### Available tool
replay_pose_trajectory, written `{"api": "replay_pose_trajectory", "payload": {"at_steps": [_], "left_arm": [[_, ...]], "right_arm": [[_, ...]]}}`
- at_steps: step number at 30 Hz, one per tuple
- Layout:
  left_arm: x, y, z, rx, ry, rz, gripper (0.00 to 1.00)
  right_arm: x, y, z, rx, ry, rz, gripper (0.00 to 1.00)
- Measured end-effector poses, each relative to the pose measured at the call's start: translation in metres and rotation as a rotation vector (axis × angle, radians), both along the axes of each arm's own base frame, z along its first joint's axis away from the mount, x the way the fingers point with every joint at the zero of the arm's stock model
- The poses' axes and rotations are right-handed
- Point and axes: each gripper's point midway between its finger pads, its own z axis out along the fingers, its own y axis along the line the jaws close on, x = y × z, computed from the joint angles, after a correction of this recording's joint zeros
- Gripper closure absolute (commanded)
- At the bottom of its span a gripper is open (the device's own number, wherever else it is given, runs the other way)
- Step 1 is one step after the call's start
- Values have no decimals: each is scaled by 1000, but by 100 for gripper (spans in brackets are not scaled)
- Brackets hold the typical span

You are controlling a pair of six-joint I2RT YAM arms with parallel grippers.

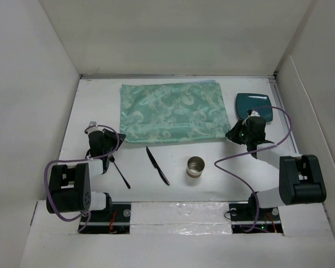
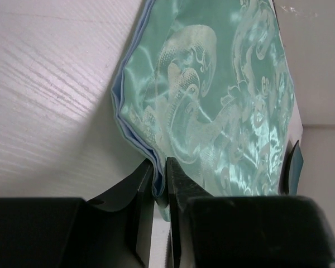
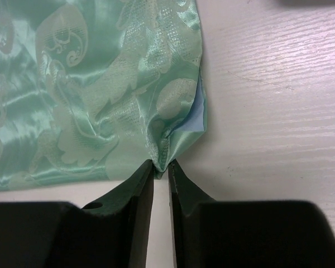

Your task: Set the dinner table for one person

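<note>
A mint-green patterned cloth mat [image 1: 173,111] lies on the white dinner table [image 1: 212,184], toward the back. My left gripper [image 1: 116,135] is shut on the mat's near left corner [image 2: 159,184], the cloth pinched between its fingers. My right gripper [image 1: 233,134] is shut on the mat's near right corner [image 3: 163,164], the fabric bunched at its fingertips. A black knife [image 1: 157,165], a black spoon or fork [image 1: 120,172] and a metal cup [image 1: 195,166] lie on the table in front of the mat. A dark teal plate [image 1: 255,104] sits at the back right, partly behind the right arm.
White walls enclose the table at the left, back and right. The arm bases [image 1: 78,190] stand at the near edge. A purple cable [image 1: 234,159] loops from the right arm over the table near the cup.
</note>
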Motion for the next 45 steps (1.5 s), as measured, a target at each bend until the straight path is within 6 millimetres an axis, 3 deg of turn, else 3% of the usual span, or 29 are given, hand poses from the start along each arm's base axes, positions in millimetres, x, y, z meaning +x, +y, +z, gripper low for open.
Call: {"api": "replay_pose_trajectory", "payload": {"at_steps": [3, 7, 11, 12, 13, 16, 19, 20, 21, 24, 26, 29, 30, 32, 33, 36, 40, 43, 45], "left_arm": [[-6, 2, -2, 5, 8, 12, 89], [-14, 8, 9, 22, -8, 49, 70], [-17, 18, 40, 45, -86, 104, 59], [-18, 20, 48, 50, -109, 115, 59], [-19, 22, 55, 53, -128, 126, 56], [-23, 26, 74, 62, -181, 150, 46], [-25, 27, 78, 69, -193, 154, 45], [-25, 27, 75, 71, -182, 153, 45], [-25, 27, 69, 75, -161, 152, 45], [-28, 28, 45, 90, -79, 150, 46], [-31, 29, 35, 100, -45, 150, 50], [-36, 29, 34, 106, -51, 148, 56], [-36, 28, 37, 106, -65, 143, 59], [-36, 25, 49, 102, -106, 131, 65], [-36, 21, 56, 103, -132, 119, 68], [-35, -3, 78, 87, -192, 39, 68], [-33, -49, 129, 67, -296, -101, 67], [-42, -86, 174, 49, -406, -207, 66], [-50, -98, 193, 39, -457, -245, 65]], "right_arm": [[-2, 0, 0, -4, 8, 0, 75], [-5, 6, 3, -8, 4, 13, 71], [-10, 10, 11, -16, -2, 28, 54], [-11, 10, 14, -19, -7, 26, 44], [-12, 10, 18, -22, -12, 24, 41], [-10, 8, 33, -36, -46, 17, 38], [-3, -4, 55, -52, -100, -22, 38], [0, -12, 60, -54, -113, -45, 40], [3, -21, 65, -54, -126, -72, 65], [13, -64, 74, -50, -151, -222, 100], [18, -99, 72, -19, -152, -340, 100], [23, -152, 51, 54, -119, -505, 98], [24, -166, 41, 87, -103, -553, 85], [25, -184, 16, 156, -59, -625, 69], [26, -187, 4, 188, -39, -644, 57], [30, -189, -22, 254, 5, -674, 46], [46, -192, -16, 302, -34, -680, 42], [55, -197, -14, 329, -41, -710, 42], [60, -204, -12, 336, -42, -748, 44]]}}
